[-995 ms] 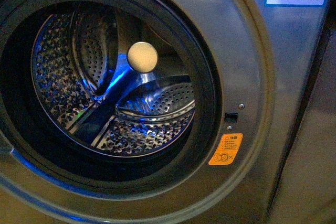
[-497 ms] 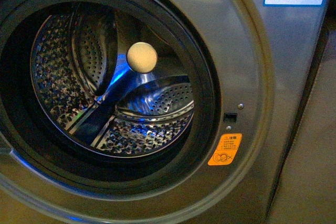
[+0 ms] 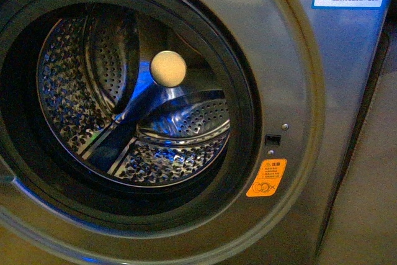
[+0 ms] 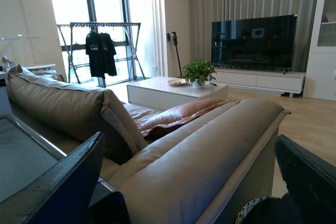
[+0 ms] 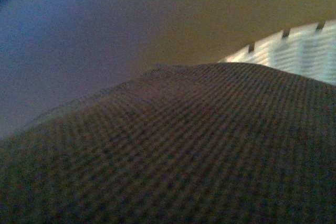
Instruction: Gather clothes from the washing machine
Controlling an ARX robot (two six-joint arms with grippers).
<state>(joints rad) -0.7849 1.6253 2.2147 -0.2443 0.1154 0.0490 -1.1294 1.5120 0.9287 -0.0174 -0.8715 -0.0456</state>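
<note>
Washing machine (image 3: 298, 91) is gaping open; left gripper (image 4: 190, 141) is sitting spread wide; dark knit fabric (image 5: 184, 145), possibly clothes, is hiding right gripper.

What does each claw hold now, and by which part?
The left claw stands open, facing the beige leather sofa, and holds nothing. The right wrist view shows dark waffle-textured fabric close up; whether it is held cannot be told.
</note>
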